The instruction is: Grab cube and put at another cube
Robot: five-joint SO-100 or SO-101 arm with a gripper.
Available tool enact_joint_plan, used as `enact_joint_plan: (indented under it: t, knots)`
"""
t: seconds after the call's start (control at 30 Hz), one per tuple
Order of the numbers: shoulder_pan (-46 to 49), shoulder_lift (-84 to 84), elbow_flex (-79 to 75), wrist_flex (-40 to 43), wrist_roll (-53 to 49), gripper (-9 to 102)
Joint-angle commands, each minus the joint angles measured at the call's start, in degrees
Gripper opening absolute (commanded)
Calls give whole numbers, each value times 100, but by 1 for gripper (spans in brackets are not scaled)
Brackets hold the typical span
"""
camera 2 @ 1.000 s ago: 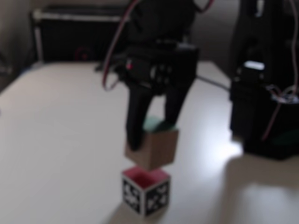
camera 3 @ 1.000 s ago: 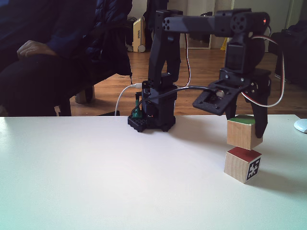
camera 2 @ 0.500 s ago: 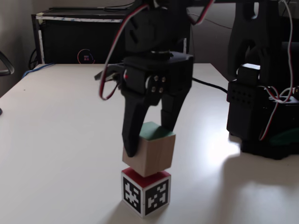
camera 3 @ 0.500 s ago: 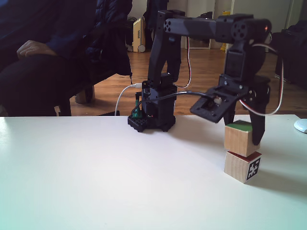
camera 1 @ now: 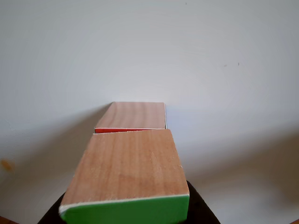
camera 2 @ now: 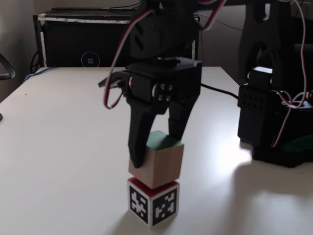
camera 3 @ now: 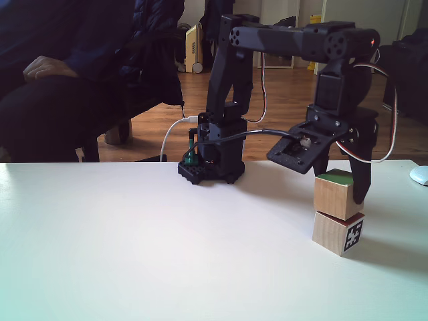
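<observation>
The green-faced wooden cube (camera 2: 156, 164) sits a little tilted on top of the other wooden cube (camera 2: 152, 203), which has a red top and black-and-white marker faces. My gripper (camera 2: 155, 151) reaches down from above and is shut on the green-faced cube, one black finger on each side. From the side, the green-faced cube (camera 3: 338, 195) touches the lower cube (camera 3: 338, 234), with the gripper (camera 3: 340, 190) around it. In the other view the green-faced cube (camera 1: 126, 168) fills the lower middle, with the red-topped cube (camera 1: 133, 116) just beyond it.
The arm's base (camera 3: 210, 167) stands at the back of the white table (camera 3: 134, 254); in a fixed view it is the black base (camera 2: 274, 127) at the right. A seated person (camera 3: 40, 67) is behind the table. A black case (camera 2: 83, 44) lies past the far edge.
The gripper has come down with the green-faced cube, which hung just above the red-topped cube a second ago and now rests on it.
</observation>
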Motion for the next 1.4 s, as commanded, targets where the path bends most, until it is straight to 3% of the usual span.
enact_joint_plan:
  t: [0.0, 0.4, 0.87, 1.03, 1.17, 1.37]
  knots:
    - [-62, -26, -123, -35, -79, 25]
    - [-123, -202, -396, 141, 123, 33]
    - [-193, 352, -1617, 1116, 396, 36]
    - [-9, 1529, -1494, 1116, 554, 35]
    - [879, 3155, -721, 1011, 835, 33]
    - [2646, 7752, 3103, -1151, 492, 21]
